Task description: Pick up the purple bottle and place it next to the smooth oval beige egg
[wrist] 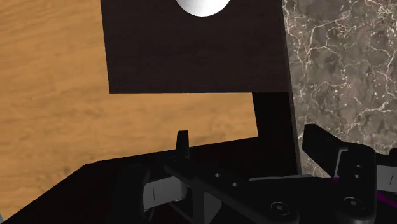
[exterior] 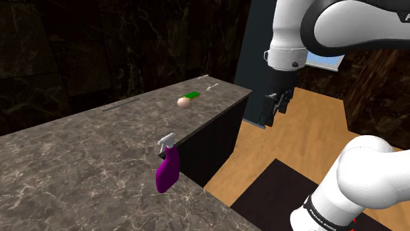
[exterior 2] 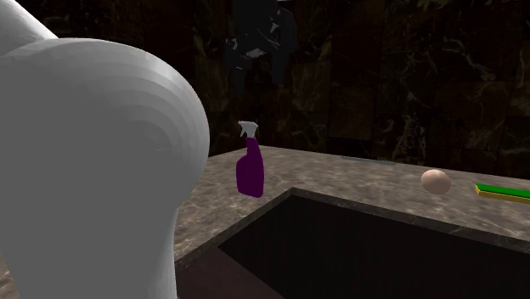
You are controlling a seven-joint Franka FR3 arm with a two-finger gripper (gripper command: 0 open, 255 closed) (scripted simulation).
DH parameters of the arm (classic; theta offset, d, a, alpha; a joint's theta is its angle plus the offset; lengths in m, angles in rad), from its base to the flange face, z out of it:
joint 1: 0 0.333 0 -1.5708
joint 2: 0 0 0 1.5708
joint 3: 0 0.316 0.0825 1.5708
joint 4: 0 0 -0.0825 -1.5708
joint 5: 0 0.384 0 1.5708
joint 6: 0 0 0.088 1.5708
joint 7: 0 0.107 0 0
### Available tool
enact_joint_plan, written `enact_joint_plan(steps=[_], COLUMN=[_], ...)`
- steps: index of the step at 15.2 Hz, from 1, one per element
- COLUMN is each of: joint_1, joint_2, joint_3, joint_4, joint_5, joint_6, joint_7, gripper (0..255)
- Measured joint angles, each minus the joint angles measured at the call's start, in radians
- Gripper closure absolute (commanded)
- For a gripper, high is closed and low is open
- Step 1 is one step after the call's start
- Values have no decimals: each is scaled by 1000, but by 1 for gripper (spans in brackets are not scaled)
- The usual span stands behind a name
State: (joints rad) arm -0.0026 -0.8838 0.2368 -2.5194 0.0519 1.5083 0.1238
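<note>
The purple spray bottle with a pale trigger head stands upright near the marble counter's front edge, also seen as the bottle in the second exterior view. The beige egg lies farther along the counter, well apart from the bottle; it is the egg toward the second exterior view's right. My gripper hangs off the counter, over the wooden floor, to the shoulder view's right of the egg. In the wrist view the gripper is open, with nothing between its fingers.
A flat green object lies just beyond the egg, seen again as the green object. A dark recess drops below the counter's edge. Wooden floor and the dark stand lie beneath the hand. Dark marble walls back the counter.
</note>
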Motion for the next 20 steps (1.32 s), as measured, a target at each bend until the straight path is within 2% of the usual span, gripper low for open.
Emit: enact_joint_plan(steps=[7, 11, 16, 20], joint_1=[-9, -40, -140, -284], joint_2=[29, 91, 223, 351], joint_3=[236, 387, 589, 780], joint_4=[-38, -36, 36, 132], joint_5=[160, 230, 253, 211], joint_6=[139, 245, 369, 451], joint_7=[342, 539, 786, 998], gripper=[0, 0, 0, 0])
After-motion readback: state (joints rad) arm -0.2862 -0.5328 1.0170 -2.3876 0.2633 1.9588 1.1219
